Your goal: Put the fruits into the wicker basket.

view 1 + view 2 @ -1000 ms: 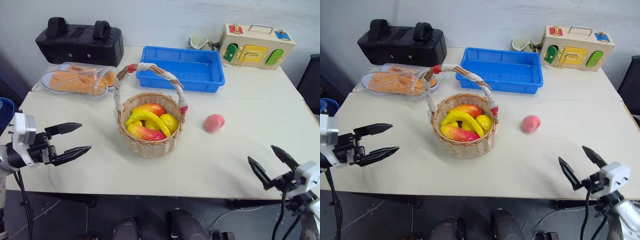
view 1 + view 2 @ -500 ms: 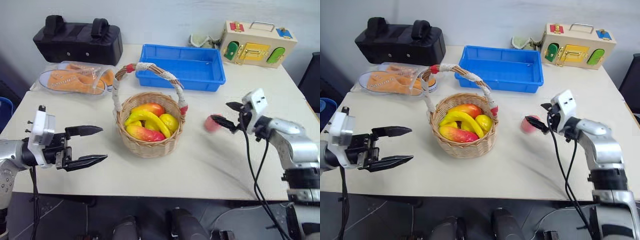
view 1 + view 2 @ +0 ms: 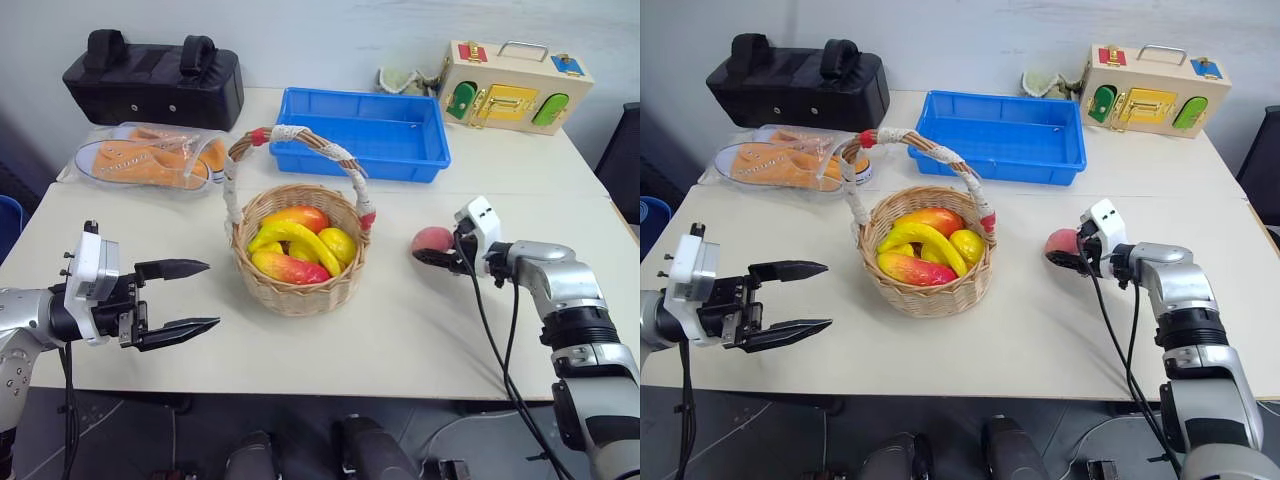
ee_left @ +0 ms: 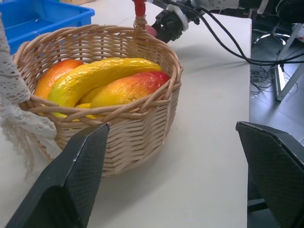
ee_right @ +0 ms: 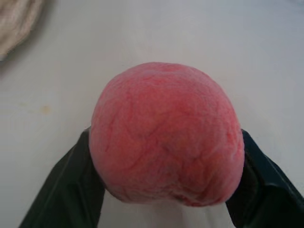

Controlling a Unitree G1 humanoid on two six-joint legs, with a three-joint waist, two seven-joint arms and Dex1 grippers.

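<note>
Reaching across since earlier, right gripper (image 3: 430,253) apparently clasps round pink-red peach (image 5: 166,135) (left gripper (image 3: 180,298) open); next, lift toward tan wicker basket (image 3: 295,285).

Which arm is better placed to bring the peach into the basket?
Right. The right claw has its fingers on both sides of the peach; the left claw stands open to the left of the wicker basket.

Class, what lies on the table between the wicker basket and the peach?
Nothing: in the left eye view, bare table separates the wicker basket from the peach.
</note>
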